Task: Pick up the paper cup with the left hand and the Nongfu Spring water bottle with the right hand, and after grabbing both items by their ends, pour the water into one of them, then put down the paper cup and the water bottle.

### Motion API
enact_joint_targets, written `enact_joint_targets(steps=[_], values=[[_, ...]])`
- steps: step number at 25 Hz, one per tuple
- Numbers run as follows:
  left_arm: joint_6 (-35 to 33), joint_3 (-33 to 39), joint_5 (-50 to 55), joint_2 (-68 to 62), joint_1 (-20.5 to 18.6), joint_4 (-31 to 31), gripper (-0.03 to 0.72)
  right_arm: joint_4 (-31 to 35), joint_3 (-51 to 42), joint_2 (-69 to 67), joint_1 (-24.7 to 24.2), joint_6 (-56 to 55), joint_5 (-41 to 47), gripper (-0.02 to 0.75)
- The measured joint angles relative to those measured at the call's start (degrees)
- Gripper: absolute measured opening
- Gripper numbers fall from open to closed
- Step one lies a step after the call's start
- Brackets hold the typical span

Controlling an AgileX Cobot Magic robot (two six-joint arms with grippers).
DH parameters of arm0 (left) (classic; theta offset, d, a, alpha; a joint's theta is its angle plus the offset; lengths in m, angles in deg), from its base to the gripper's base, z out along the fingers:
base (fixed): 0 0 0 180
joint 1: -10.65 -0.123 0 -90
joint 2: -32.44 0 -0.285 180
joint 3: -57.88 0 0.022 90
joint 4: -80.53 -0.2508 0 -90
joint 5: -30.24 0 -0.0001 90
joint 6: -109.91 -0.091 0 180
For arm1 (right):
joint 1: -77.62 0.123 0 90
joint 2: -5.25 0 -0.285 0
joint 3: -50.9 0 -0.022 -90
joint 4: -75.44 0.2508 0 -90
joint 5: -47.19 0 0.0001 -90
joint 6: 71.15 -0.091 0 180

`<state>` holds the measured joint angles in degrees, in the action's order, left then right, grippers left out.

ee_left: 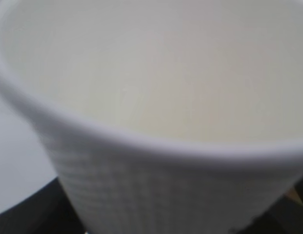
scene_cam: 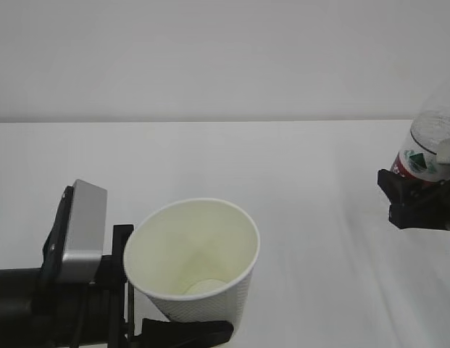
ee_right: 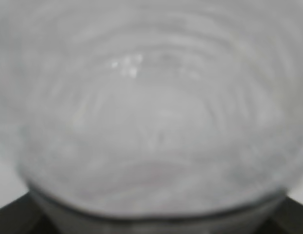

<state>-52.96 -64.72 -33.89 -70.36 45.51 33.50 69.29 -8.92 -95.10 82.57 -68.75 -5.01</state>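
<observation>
Lower left of the exterior view: my left hand (scene_cam: 148, 319), black with a grey block on its side, grips the paper cup (scene_cam: 199, 264) near its base, black fingers (scene_cam: 188, 332) closed against the wall. The cup tilts, mouth toward the camera, showing a pale cream inside and a dimpled white outer wall. Whether any water lies in its bottom I cannot tell.

My left wrist view adds only texture: the cup (ee_left: 156, 146) fills the frame, rim blurred, its gridded outer wall running down to dark finger edges at the bottom corners.

At the right edge of the exterior view, my right hand (scene_cam: 417, 199) clamps the Nongfu Spring water bottle (scene_cam: 431, 145) at its red-and-white label; the bottle is cut off by the frame.

My right wrist view shows the bottle's (ee_right: 151, 122) clear ribbed plastic, blurred and too close to read.

The white table (scene_cam: 282, 167) lies beneath both.
</observation>
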Motion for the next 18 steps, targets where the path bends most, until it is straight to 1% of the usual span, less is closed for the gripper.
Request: enact_joint_targets(steps=[7, 10, 18], values=[[0.0, -0.8, 0.0, 0.0, 0.3, 0.3, 0.543, -3.8, -0.4, 9.4, 0.0, -0.6, 7.8, 0.547], [0.0, -0.8, 0.0, 0.0, 0.4, 0.3, 0.543, -5.7, -0.4, 11.9, 0.0, -1.2, 9.7, 0.547], [0.0, -0.8, -1.0, 0.0, 0.4, 0.3, 0.543, -16.0, -0.5, 14.9, 0.0, -8.4, 13.7, 0.547]])
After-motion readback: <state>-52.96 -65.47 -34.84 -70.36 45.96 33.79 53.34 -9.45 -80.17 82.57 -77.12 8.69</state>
